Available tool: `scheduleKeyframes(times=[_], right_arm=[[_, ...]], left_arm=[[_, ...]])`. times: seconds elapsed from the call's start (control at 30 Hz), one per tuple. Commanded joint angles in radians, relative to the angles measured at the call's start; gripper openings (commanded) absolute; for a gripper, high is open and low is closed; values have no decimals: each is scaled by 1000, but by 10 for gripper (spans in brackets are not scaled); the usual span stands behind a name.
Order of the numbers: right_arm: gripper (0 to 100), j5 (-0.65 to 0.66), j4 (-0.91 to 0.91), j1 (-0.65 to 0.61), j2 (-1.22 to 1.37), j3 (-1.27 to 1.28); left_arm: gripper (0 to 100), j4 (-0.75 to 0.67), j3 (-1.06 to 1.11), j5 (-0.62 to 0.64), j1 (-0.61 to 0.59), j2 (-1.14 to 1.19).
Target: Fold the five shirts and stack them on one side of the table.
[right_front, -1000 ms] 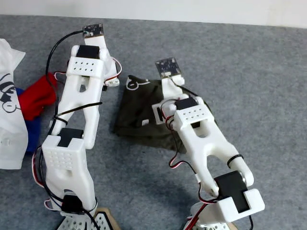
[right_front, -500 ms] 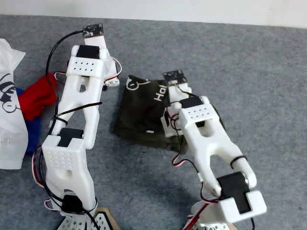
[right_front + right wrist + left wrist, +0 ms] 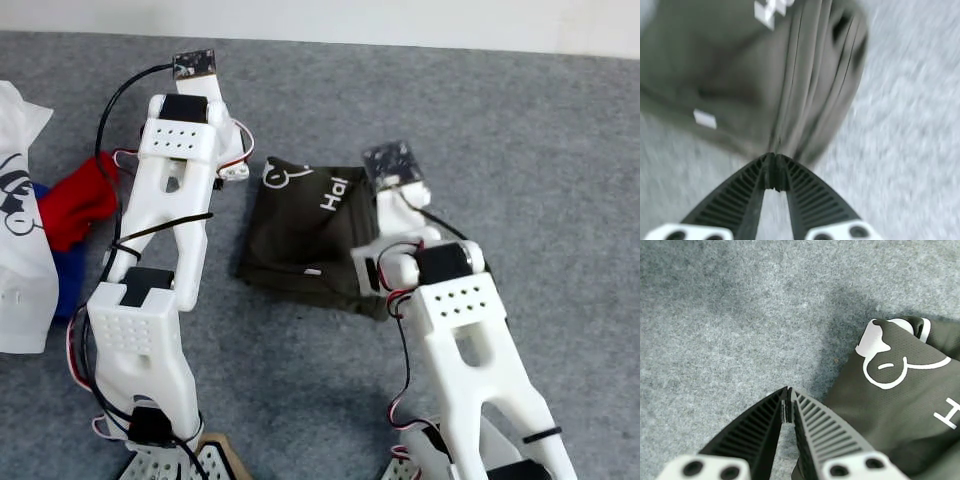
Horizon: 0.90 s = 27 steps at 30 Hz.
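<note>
The dark shirt (image 3: pixel 300 235) likely handles soft, light and limp; pinch a folded edge. The left gripper (image 3: pixel 789 402) and right gripper (image 3: pixel 772 165) are closed, empty.

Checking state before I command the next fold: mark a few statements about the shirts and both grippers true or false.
1. The dark shirt lies folded on the grey table. True.
2. The left gripper clamps the dark shirt. False: its fingers are shut on nothing, over bare table beside it.
3. The right gripper has its fingers wide open. False: they are shut.
4. A red cloth lies next to a white shirt. True.
</note>
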Motion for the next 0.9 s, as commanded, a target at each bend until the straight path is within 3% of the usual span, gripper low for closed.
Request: scheduleKeyframes(times=[0.0, 0.2, 0.4, 0.67, 0.87], right_arm=[[25, -52, -159, -7, 35, -101], [36, -69, -291, -87, 392, -315], [36, -66, -329, -87, 699, -539], [9, -60, -202, 30, 737, -558], [9, 28, -182, 128, 739, -493]], left_arm=[[7, -9, -2, 11, 13, -7], [7, -9, -2, 11, 13, -7], [7, -9, -2, 11, 13, -7], [7, -9, -2, 9, 13, -7], [7, -9, -1, 9, 12, -7]])
